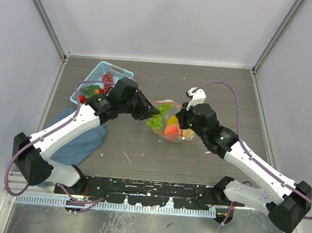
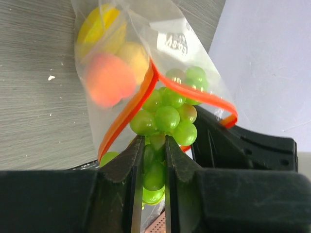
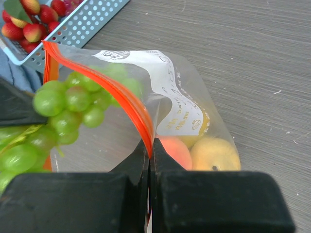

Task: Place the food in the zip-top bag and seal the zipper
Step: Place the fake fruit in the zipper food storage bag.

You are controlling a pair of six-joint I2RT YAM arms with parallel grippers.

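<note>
The clear zip-top bag (image 1: pixel 172 129) lies at the table's middle with its mouth held open. Its red-orange zipper (image 2: pixel 127 112) frames the opening. Inside are an orange-pink peach (image 3: pixel 175 151) and yellow fruit (image 3: pixel 215 154). My left gripper (image 2: pixel 151 145) is shut on a bunch of green grapes (image 2: pixel 167 116), held at the bag's mouth. My right gripper (image 3: pixel 149 150) is shut on the zipper strip (image 3: pixel 127 99) and holds the bag's edge up. Red berries (image 3: pixel 34 22) and purple grapes (image 1: pixel 107 78) lie in the basket.
A light blue plastic basket (image 1: pixel 118 70) stands at the back left with remaining toy fruit. A blue cloth (image 1: pixel 81 143) lies at the left under my left arm. Grey walls enclose the table on three sides.
</note>
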